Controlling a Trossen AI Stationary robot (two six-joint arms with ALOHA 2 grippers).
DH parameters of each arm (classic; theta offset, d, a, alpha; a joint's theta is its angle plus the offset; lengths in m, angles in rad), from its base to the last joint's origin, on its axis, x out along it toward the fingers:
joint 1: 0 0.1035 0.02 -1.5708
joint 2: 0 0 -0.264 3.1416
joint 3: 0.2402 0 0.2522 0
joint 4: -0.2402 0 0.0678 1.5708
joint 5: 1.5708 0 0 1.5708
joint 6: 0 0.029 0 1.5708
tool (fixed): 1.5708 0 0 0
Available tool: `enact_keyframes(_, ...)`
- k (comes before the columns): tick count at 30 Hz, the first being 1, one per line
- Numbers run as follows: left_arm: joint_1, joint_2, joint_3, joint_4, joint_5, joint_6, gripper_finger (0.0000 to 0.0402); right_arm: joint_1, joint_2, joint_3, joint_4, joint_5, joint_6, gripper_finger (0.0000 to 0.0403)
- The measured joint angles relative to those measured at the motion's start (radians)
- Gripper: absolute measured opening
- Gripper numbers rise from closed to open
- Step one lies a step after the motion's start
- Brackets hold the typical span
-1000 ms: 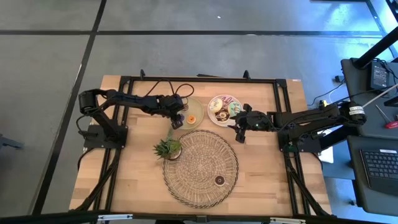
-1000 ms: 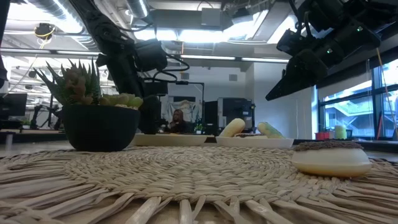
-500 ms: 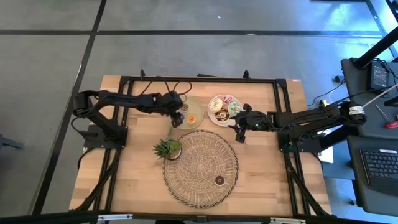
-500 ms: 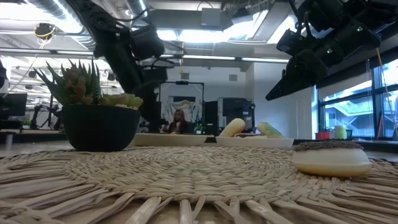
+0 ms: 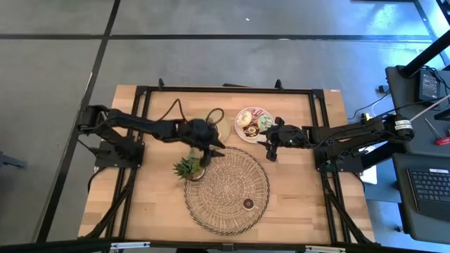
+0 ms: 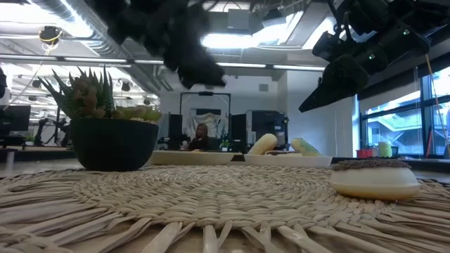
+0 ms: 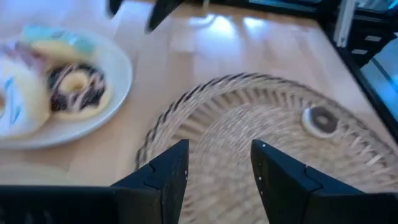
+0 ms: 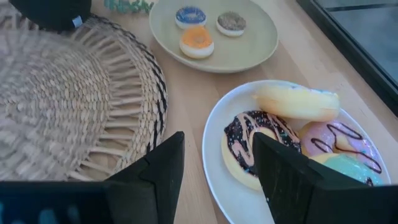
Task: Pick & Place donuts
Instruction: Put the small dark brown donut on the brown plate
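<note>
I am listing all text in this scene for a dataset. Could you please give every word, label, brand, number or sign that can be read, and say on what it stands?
No readable text in any view.
Small white tag on the dark round plant pot: too small to read.
Dark keyboard beside the table: keys too small to read.
Iced toy donuts and plates: no print visible.

I work in a robotics lab or open workshop hall. My wooden tabletop (image 5: 295, 190) sits in a black metal frame (image 5: 232, 89) on a grey concrete floor (image 5: 211, 49). Beside it, a desk carries a keyboard (image 5: 429, 193) and cables. Across the room I see exposed ceiling ducts (image 6: 63, 42), strip lights (image 6: 232, 39), tall windows (image 6: 394, 119) and a seated person (image 6: 202, 135).
</note>
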Motion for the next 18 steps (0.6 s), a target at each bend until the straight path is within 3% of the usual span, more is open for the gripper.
enact_keyframes(7, -0.176, 0.094, 0.163, -0.048, -0.076, -0.004, 0.0169, 0.0, 0.0, 0.0, 0.012, 0.0, 0.011, 0.0191)
enact_keyframes(12, -0.26, 0.255, 0.307, -0.055, -0.134, -0.003, 0.0167, 0.0, 0.0, 0.0, 0.006, 0.0, 0.023, 0.0191)
enact_keyframes(18, -0.333, 0.461, 0.465, -0.058, -0.111, 0.021, 0.0171, 0.0, 0.0, 0.0, 0.005, 0.0, 0.026, 0.0191)
